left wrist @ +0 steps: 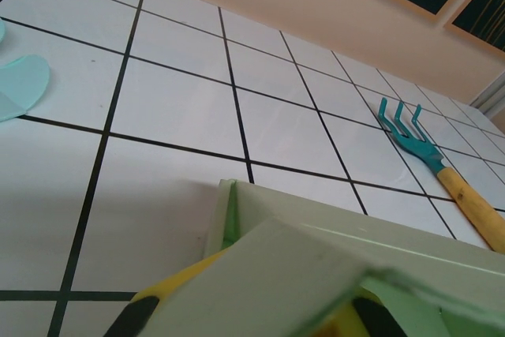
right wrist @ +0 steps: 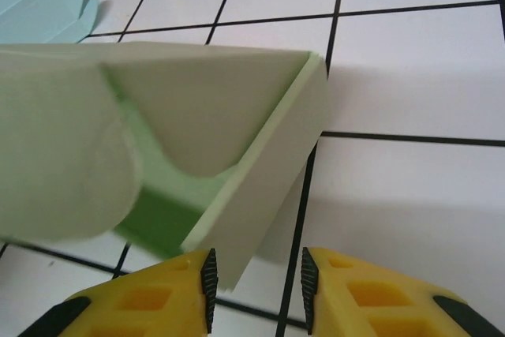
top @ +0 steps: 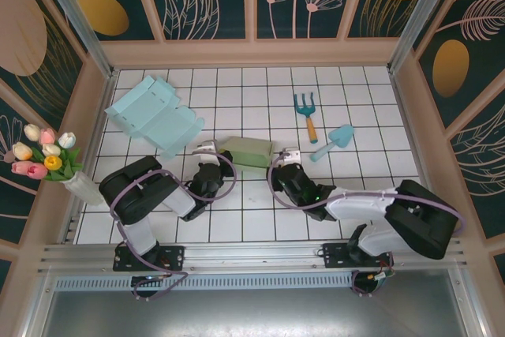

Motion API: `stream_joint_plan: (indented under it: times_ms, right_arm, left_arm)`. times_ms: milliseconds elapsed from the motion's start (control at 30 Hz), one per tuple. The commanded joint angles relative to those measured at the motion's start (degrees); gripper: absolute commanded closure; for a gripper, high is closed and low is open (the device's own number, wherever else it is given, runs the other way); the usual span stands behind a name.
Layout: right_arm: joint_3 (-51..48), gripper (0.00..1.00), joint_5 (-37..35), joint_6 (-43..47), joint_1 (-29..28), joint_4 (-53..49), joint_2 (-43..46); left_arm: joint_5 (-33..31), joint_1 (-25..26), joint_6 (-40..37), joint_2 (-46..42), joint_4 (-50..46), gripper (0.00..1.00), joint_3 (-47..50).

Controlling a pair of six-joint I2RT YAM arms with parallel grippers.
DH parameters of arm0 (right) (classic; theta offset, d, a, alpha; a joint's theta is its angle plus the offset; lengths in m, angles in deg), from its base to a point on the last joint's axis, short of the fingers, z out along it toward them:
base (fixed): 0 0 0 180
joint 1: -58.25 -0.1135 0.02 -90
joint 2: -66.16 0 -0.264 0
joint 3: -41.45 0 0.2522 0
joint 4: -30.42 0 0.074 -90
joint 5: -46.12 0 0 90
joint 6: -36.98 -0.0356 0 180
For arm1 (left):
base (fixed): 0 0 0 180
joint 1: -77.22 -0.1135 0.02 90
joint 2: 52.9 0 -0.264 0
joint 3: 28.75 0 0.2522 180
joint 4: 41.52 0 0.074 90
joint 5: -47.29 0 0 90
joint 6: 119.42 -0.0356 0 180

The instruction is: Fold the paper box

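Green box (top: 249,151) centre frame, long axis left-right, lying between both claws. Left gripper (top: 208,149) clenched on left end. Right gripper (top: 287,155) empty, jaws parted, just off right end.

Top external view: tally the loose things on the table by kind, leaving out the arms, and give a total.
Paper boxes: 2 (green box, light blue flat box)
Garden tools: 2 (fork, scoop)
Vase of tulips: 1
Total: 5

left tool (left wrist: 251,305) clamped on green box (left wrist: 316,226); teal fork (left wrist: 417,146) (wooden handle) at right; blue flap (left wrist: 20,88) far left
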Motion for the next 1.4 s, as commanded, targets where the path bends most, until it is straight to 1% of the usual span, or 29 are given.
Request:
stream_joint_plan:
  times_ms: [0,100,233,267,333,400,533,600,633,733,800,933,1033,1267,1300,1367]
  right_arm:
    - [0.6,0.62,-2.0,-2.1,-1.4,-7.8,5.0]
    - [0.7,0.61,-2.2,-2.2,-1.6,-10.1,10.3]
    - [2.0,0.56,-5.8,-0.2,-1.0,-12.5,16.1]
    - [2.9,0.53,-6.0,0.9,-0.4,-12.9,16.8]
    - [4.4,0.5,-4.7,2.8,1.2,-12.5,17.3]
    - [6.2,0.49,-2.1,4.3,3.9,-11.5,16.7]
    - [9.7,0.48,4.1,5.1,11.3,-9.6,12.9]
    - [11.0,0.46,5.7,5.0,13.8,-7.8,10.3]
    - [11.8,0.44,5.7,4.9,14.6,-7.2,8.7]
    - [14.4,0.41,6.4,4.6,16.4,-5.9,3.0]
    - [15.9,0.41,8.2,4.1,17.4,-5.2,-0.6]
    - [17.3,0.4,10.2,2.1,18.1,-3.0,-7.0]
    - [19.1,0.39,10.1,-0.1,18.2,-4.5,-11.3]
    - [16.8,0.38,13.2,-3.4,18.3,0.3,-17.8]
    - [16.5,0.38,13.4,-3.8,18.2,1.0,-18.5]
    - [16.2,0.39,13.3,-4.2,18.2,1.5,-19.8]
  left_arm:
    - [0.5,-0.1,0.0,2.2,-6.7,1.0,1.2]
    - [0.4,0.0,-0.1,2.4,-6.7,1.0,1.3]
    - [0.3,-0.1,-0.5,2.4,-7.1,1.0,1.2]
    - [0.6,-0.1,-0.5,2.3,-7.1,1.0,1.0]
    - [0.9,0.0,-0.8,1.9,-7.5,1.0,0.9]
    - [1.0,0.0,-1.1,1.6,-8.3,1.0,0.5]
    - [0.6,0.1,-2.0,1.2,-10.4,1.0,-0.7]
    - [0.1,0.3,-2.7,1.3,-11.4,1.0,-1.3]
    - [-0.4,0.5,-3.0,1.4,-12.1,1.0,-1.7]
    - [-1.7,1.4,-4.6,1.6,-14.2,1.0,-3.0]
    - [-3.1,2.1,-5.5,1.8,-15.7,1.0,-4.0]
    - [-5.6,3.3,-7.1,2.0,-17.5,1.0,-5.5]
    - [-6.3,3.7,-8.1,2.1,-18.7,1.0,-6.5]
    - [-8.7,5.1,-11.5,2.0,-22.2,1.0,-8.4]
    - [-8.6,5.2,-11.9,1.9,-22.7,0.98,-8.6]
    - [-8.4,5.3,-11.9,1.3,-24.7,0.86,-9.0]
